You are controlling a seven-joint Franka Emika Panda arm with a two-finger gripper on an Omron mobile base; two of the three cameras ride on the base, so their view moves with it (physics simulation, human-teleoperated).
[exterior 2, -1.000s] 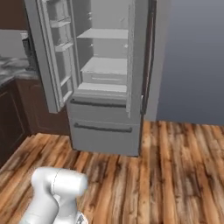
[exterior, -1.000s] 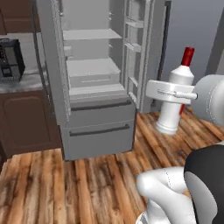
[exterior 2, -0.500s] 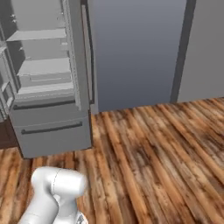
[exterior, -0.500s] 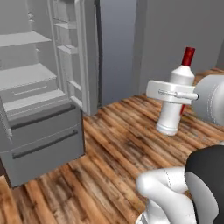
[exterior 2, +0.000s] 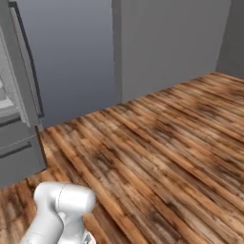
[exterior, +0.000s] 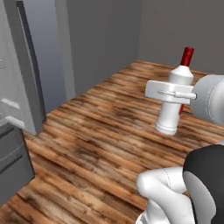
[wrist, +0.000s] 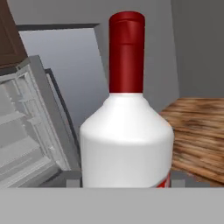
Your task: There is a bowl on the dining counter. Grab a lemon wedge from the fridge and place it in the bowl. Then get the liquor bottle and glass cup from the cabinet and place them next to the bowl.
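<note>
Base views share the wood floor [exterior: 100,127]; hand view close.

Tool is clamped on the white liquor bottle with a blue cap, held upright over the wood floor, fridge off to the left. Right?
Not quite: the cap is red, not blue, as the hand view shows. The rest holds: the tool is clamped on the white liquor bottle with a red cap, held upright over the wooden plank floor, with the grey fridge off to the left.

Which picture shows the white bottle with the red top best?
The left base view: the whole liquor bottle shows upright, held above the floor in the claw. The hand view shows its red cap and shoulders close up, with the bottom cut off.
</note>
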